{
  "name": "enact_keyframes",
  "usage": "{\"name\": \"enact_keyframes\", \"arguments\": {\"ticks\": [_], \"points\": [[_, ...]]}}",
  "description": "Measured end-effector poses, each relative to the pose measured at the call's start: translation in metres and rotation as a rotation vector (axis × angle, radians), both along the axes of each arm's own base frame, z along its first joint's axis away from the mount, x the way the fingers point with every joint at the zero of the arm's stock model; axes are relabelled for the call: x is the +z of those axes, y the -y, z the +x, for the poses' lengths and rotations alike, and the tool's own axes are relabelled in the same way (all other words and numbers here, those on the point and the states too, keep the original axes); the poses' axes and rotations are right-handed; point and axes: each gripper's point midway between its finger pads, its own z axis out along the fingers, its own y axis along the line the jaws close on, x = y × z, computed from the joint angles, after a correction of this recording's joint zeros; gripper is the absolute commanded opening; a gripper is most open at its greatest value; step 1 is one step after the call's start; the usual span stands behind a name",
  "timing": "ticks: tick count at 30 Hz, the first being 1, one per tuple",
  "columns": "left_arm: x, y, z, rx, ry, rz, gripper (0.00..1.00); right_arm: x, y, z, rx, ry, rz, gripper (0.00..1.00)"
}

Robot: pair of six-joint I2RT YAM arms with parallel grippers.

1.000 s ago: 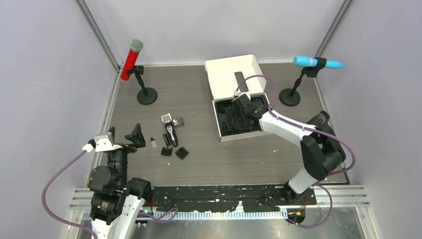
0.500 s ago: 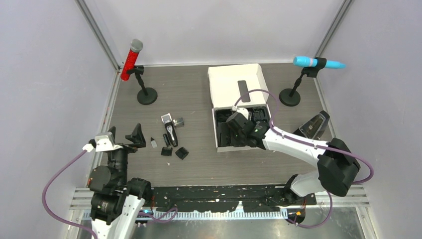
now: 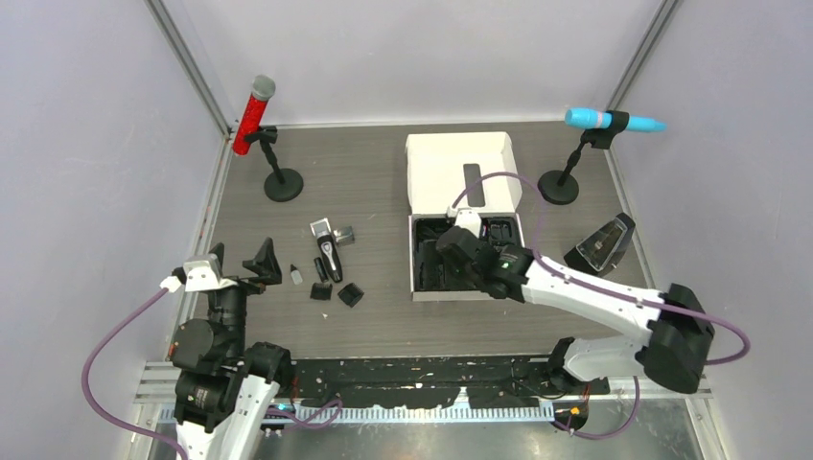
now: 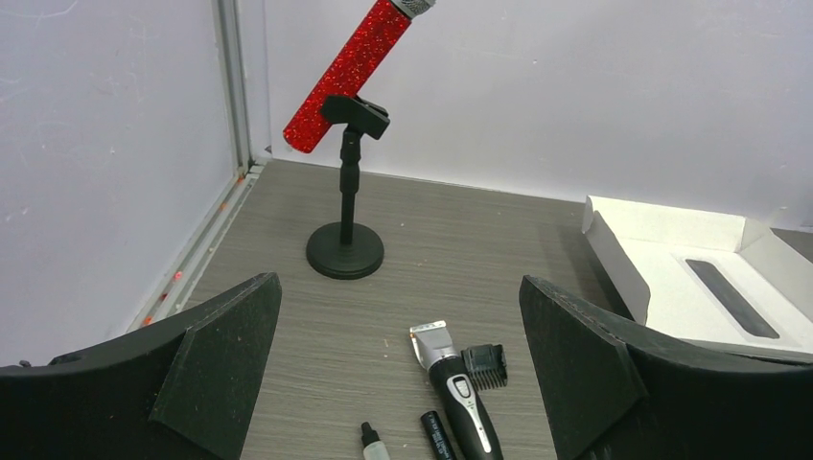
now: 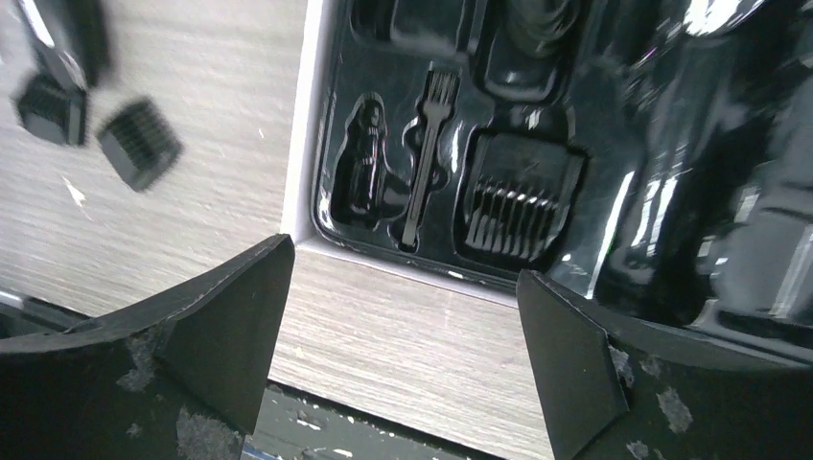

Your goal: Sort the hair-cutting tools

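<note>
The black-and-silver hair clipper (image 3: pixel 329 255) (image 4: pixel 461 394) lies left of centre on the table. One black comb attachment (image 3: pixel 346 235) (image 4: pixel 486 366) touches its right side near the head. Two more combs (image 3: pixel 350 295) (image 5: pixel 139 144) lie just nearer than it. My left gripper (image 3: pixel 240 261) (image 4: pixel 403 383) stands open and empty, left of and nearer than the clipper. My right gripper (image 3: pixel 452 264) (image 5: pixel 403 383) hovers open and empty over the near left corner of the box's black moulded tray (image 3: pixel 429 278) (image 5: pixel 537 144).
The white box lid (image 3: pixel 451 168) (image 4: pixel 671 278) lies open behind the tray. A small bottle (image 3: pixel 296 276) (image 4: pixel 372 443) and a black tube (image 3: pixel 319 268) (image 4: pixel 437 436) lie by the clipper. Red microphone (image 3: pixel 255 115) back left, blue microphone (image 3: pixel 599 119) back right, a dark wedge-shaped object (image 3: pixel 599 245) right.
The right arm swung toward the near side, and the white box shifted nearer and turned square to the table. The left arm and the clipper parts stayed still.
</note>
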Motion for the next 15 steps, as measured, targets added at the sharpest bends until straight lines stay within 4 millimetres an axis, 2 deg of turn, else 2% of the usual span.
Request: {"name": "enact_keyframes", "arguments": {"ticks": [7, 9, 11, 15], "points": [[-0.006, 0.005, 0.000, -0.027, -0.024, 0.000, 1.00, 0.088, 0.025, 0.028, -0.087, 0.318, 0.113, 0.95], [-0.010, 0.008, 0.001, -0.043, -0.052, 0.001, 1.00, 0.106, 0.035, 0.031, -0.112, 0.403, 0.152, 0.95], [-0.013, 0.013, 0.004, -0.064, -0.096, 0.003, 1.00, 0.112, 0.046, 0.033, -0.144, 0.458, 0.170, 0.95], [-0.023, 0.023, 0.015, -0.097, -0.211, 0.000, 1.00, 0.100, 0.066, 0.034, -0.198, 0.506, 0.146, 0.95]]}}
